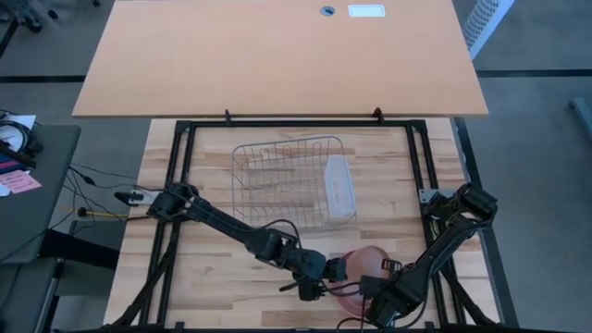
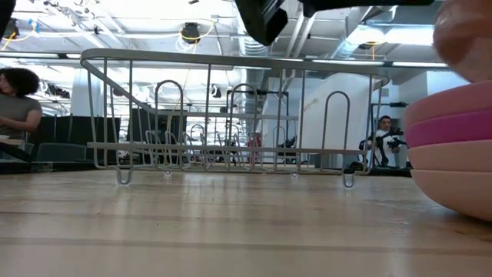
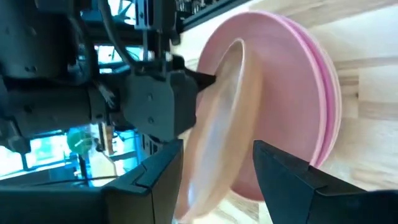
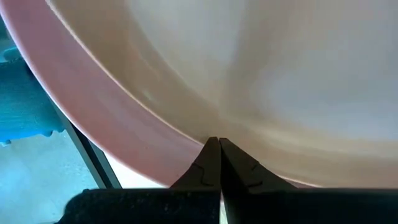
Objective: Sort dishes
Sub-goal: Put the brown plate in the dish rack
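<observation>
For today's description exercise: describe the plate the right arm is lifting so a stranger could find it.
Start at the wire rack, then go to the plate stack at the table's near edge. The lifted plate tilts above it, its rim pinched in the right tool; the others lie flat.

Wire dish rack [image 1: 289, 181] at mid-table on the wooden tabletop [image 1: 203, 277]; translucent rectangular tub [image 1: 339, 188] stands in rack's right end. Seated people [image 2: 17, 108] in room behind.

An open lab or workshop hall. Ceiling ducts [image 2: 192, 32] overhead, seated people [image 2: 382, 138] behind, a black-framed test table [image 1: 277, 277].
</observation>
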